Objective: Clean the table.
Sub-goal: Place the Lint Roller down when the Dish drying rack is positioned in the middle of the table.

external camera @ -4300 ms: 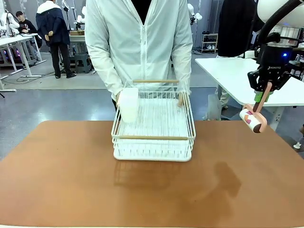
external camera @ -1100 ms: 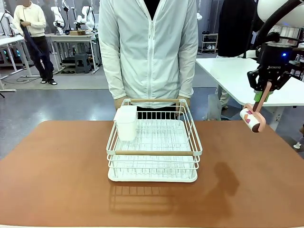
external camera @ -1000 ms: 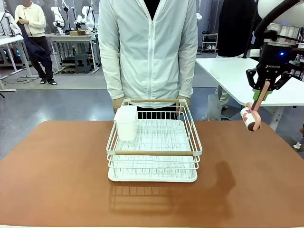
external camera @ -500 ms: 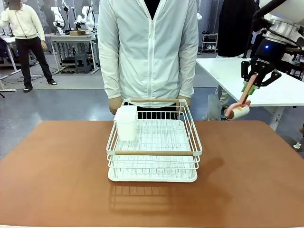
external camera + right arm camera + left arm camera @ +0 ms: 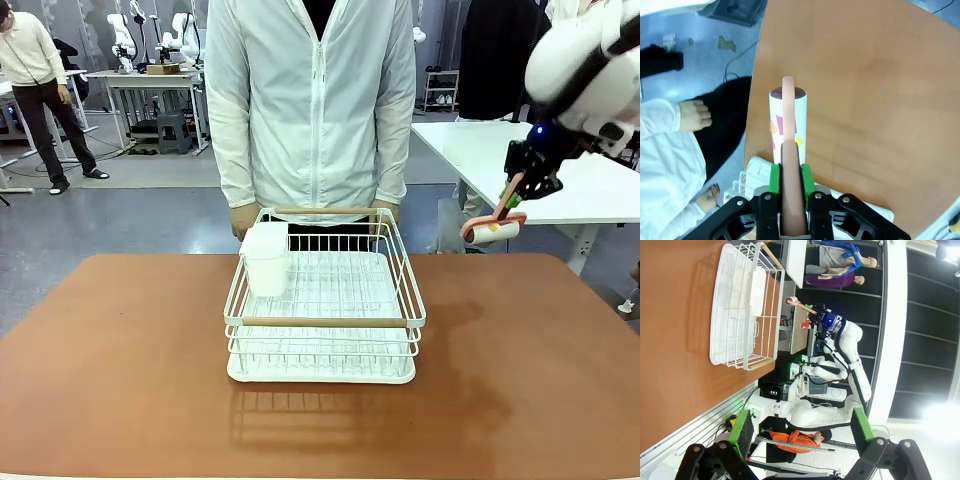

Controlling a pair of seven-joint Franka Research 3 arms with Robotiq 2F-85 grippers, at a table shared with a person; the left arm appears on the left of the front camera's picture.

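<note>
The reddish-brown table [image 5: 120, 370] spreads across the front view, and its top [image 5: 870, 85] also lies under my right wrist camera. My right gripper [image 5: 517, 188] hangs above the table's far right corner, shut on the pink handle of a lint roller [image 5: 490, 231]. The roller's white patterned head lies nearly level in the air, pointing toward the rack. In the right wrist view the handle runs between the green pads [image 5: 774, 178] to the roller head [image 5: 786, 117]. My left gripper [image 5: 801, 427] is open and holds nothing, above the table [image 5: 670, 315].
A white wire rack [image 5: 325, 300] with wooden handles stands mid-table, a white cup [image 5: 266, 258] at its back left corner. A person in a white jacket [image 5: 315, 100] stands right behind it, hands at its far rim. A white table [image 5: 470, 145] stands back right.
The person has set the rack down nearer to me. My right arm has swung to the left, tipping the roller from hanging down to nearly level.
</note>
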